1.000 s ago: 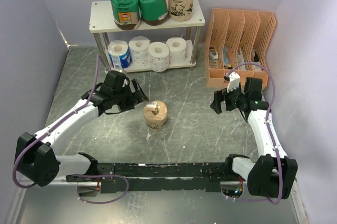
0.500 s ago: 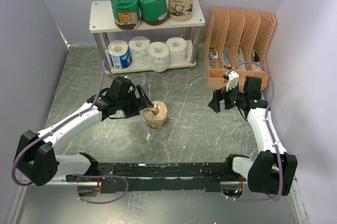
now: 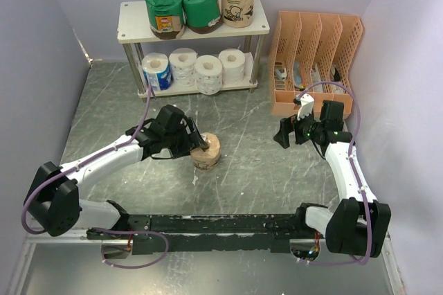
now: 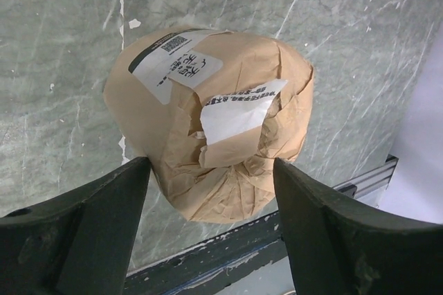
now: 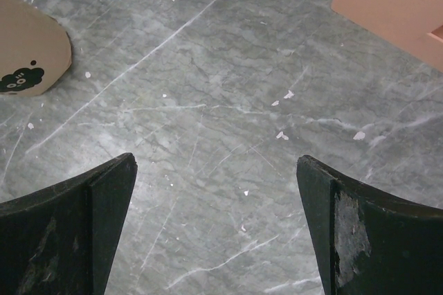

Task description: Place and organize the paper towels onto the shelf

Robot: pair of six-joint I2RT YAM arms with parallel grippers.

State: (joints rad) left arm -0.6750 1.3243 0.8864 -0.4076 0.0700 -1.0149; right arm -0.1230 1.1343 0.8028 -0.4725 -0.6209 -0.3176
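- Left gripper (image 3: 193,142): spread, one finger on each side of a tan-wrapped roll (image 4: 208,122) standing on the counter (image 3: 242,170); can't tell if it touches.
- Right gripper (image 5: 216,163): spread wide above bare counter, well apart from that roll.
- Shelf (image 3: 131,21) at the far wall. Top tier: two green-wrapped rolls (image 3: 164,7), then a second tan roll (image 3: 237,2). Lower tier: blue-and-white roll (image 3: 157,72), then three white rolls (image 3: 208,73).

The roll (image 4: 211,125) is wrapped in tan paper patched with white and black print, and the grey table (image 5: 208,101) is veined with white.
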